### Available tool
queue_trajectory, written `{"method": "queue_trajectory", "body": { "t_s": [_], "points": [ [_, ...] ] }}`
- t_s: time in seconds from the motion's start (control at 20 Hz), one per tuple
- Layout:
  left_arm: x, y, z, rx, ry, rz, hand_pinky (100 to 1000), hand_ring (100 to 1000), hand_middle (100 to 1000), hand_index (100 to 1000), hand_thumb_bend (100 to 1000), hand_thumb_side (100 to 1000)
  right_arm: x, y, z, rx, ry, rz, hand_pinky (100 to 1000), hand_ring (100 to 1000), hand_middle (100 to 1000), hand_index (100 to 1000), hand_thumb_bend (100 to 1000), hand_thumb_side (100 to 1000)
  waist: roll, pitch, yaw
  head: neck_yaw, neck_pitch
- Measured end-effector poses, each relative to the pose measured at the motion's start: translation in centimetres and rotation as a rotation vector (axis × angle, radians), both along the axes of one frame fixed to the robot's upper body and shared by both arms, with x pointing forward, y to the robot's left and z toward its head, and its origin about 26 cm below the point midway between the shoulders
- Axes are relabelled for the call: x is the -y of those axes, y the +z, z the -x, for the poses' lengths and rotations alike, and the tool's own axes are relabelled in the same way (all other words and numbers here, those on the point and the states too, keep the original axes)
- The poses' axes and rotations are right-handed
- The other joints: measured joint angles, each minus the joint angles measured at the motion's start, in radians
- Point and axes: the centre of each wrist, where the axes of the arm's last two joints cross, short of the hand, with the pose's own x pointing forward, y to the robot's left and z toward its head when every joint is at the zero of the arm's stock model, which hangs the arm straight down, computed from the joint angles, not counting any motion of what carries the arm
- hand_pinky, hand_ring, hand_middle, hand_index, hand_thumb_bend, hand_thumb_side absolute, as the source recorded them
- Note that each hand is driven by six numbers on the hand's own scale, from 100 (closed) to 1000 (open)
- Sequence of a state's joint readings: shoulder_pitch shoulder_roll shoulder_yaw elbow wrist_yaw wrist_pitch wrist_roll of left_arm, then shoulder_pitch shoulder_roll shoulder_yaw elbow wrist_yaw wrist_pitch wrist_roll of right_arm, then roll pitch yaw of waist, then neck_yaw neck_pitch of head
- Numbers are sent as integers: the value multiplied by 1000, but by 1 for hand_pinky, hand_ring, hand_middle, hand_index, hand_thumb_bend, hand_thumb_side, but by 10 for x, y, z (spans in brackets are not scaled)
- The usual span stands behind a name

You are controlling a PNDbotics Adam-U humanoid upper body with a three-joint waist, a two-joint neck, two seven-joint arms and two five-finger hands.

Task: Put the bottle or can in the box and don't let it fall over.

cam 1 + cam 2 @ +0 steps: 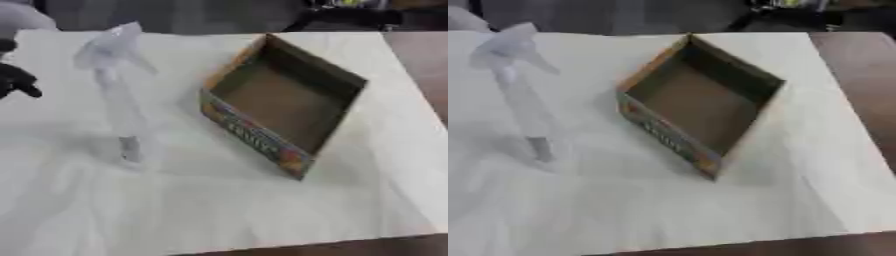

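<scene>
White-covered table (pixel 219 210) with upright spray bottle (pixel 118 95), open box (pixel 284 102)

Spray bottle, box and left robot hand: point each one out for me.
Spray bottle (pixel 118 100): left eye view, on its clear upright body.
Box (pixel 254 137): left eye view, on its printed front wall.
Left robot hand (pixel 17 82): left eye view, on the dark fingers at the left edge.

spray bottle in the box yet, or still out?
Out. The clear spray bottle stands upright on the white table, left of the cardboard box, apart from it. The box holds nothing.
</scene>
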State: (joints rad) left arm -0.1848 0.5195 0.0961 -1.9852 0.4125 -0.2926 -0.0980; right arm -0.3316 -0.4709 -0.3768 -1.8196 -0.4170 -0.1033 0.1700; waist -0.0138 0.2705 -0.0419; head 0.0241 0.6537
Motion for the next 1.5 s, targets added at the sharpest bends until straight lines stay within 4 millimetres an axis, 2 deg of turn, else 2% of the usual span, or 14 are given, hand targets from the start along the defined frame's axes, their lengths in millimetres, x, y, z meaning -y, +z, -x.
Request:
{"method": "queue_trajectory", "body": {
  "t_s": [0.7,1.2,1.5],
  "points": [
    [-8,6,2,16,21,-59,518,572,714,916,100,704,5,-3,2,-7,-9,16,961,1000,1000,912,100,218,-1,0,0,-6,13],
    [-36,29,12,35,87,-386,534,577,722,918,100,727,8,-5,3,-18,-17,29,959,1000,1000,912,100,217,5,-8,2,-35,16],
    [-45,53,14,52,126,-562,559,589,726,914,100,733,10,-5,4,-22,-21,38,956,1000,1000,907,100,211,6,-13,7,-48,22]
  ]
}}
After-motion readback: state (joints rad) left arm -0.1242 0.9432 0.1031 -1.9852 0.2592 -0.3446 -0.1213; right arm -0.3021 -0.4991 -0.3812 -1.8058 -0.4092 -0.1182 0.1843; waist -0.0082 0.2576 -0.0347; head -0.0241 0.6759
